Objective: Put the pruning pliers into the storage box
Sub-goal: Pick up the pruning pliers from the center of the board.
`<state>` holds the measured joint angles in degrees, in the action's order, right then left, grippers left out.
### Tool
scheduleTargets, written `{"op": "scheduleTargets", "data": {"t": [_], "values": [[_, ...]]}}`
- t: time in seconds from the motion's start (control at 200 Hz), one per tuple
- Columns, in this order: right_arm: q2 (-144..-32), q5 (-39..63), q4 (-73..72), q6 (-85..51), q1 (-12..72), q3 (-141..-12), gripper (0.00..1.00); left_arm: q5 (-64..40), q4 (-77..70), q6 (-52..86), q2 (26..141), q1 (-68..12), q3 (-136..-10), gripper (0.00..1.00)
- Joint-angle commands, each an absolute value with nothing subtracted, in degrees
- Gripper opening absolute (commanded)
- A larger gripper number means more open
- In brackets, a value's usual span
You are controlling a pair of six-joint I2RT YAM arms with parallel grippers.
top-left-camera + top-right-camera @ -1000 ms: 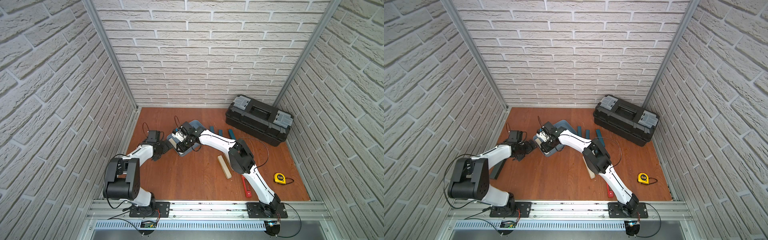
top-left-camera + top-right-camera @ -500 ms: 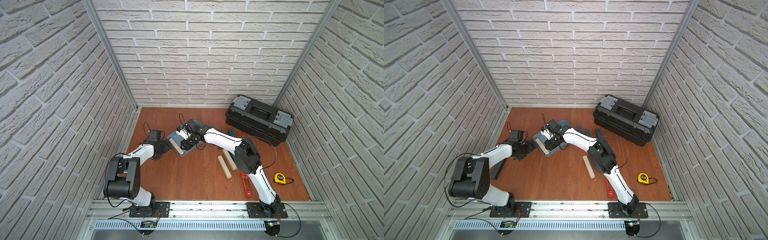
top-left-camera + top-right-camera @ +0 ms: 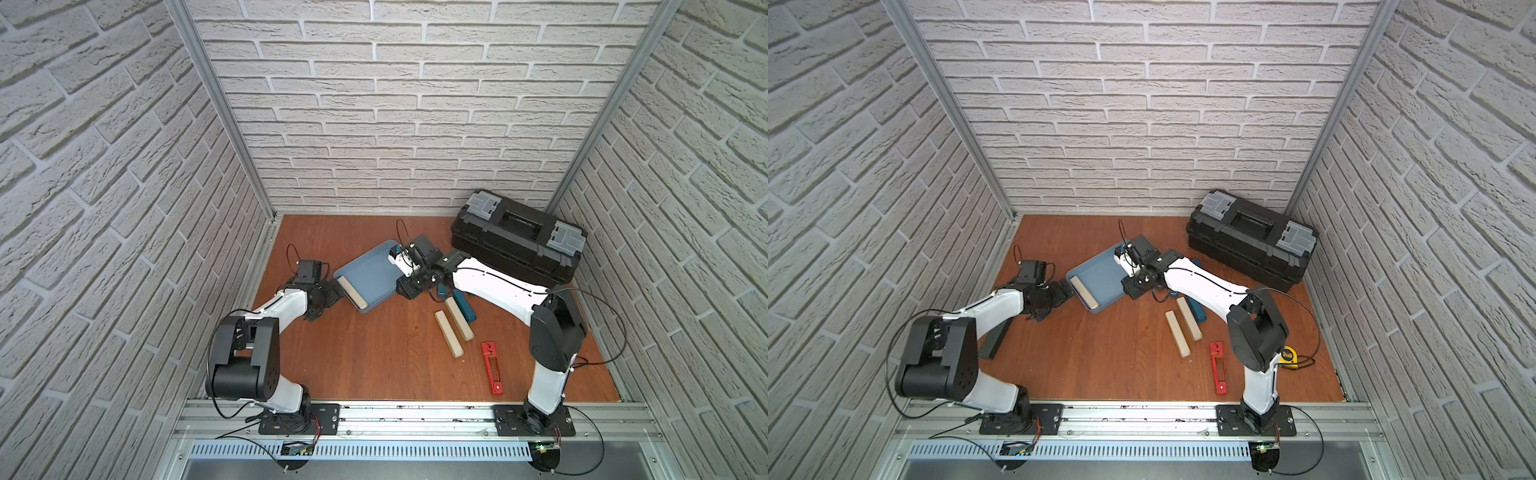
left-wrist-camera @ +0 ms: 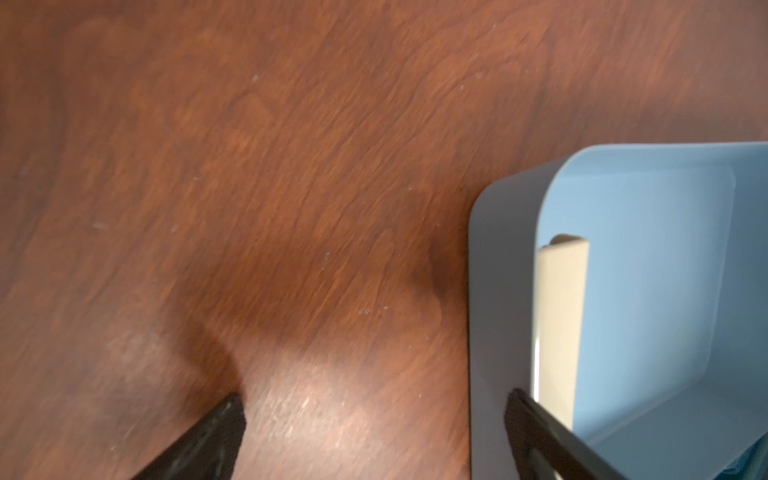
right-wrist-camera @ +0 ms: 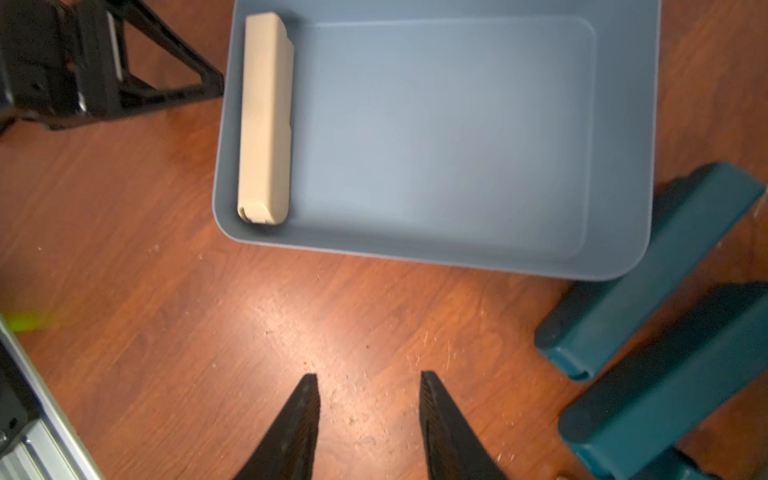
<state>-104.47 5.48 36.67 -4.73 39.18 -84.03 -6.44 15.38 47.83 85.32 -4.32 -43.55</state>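
Top view — flat red pruning pliers [image 3: 492, 368]

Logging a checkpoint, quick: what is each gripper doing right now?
Left gripper: open, holding nothing.
Right gripper: open, holding nothing.

The pruning pliers [image 3: 1219, 368] lie flat, well apart from the storage box [image 3: 1100, 276].

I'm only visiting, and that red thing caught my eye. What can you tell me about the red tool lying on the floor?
The pruning pliers are a slim, flat, bright red tool, plastic-looking, with a dark slot along the middle. They lie flat on the wooden floor near its front edge, a little apart from the nearest beige bar. Nothing touches them, and they are not yet in the blue tray.
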Motion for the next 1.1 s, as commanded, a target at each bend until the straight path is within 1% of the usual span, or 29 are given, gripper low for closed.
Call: {"op": "scheduleTargets", "data": {"t": [0.0,0.29,0.485,0.9,1.095], "values": [[-98.6,2.1,36.0,-6.8,38.8,-76.8,0.42,-5.6,16.0,48.0,83.2,-4.8,-42.6,0.98],[-87.9,-0.5,35.1,-10.8,38.5,-63.3,0.43,-6.2,17.0,47.0,81.0,-6.5,-42.8,0.98],[-82.1,-1.7,34.4,-13.0,38.5,-57.1,0.43,-5.8,18.2,46.7,79.4,-7.4,-42.4,0.98],[-75.2,-2.7,33.4,-18.1,38.5,-48.1,0.44,-5.1,19.2,46.7,77.8,-8.6,-41.4,0.98],[-73.3,-2.6,32.6,-19.8,38.5,-45.4,0.46,-5.1,19.8,46.2,78.3,-8.9,-42.1,0.98]]}}
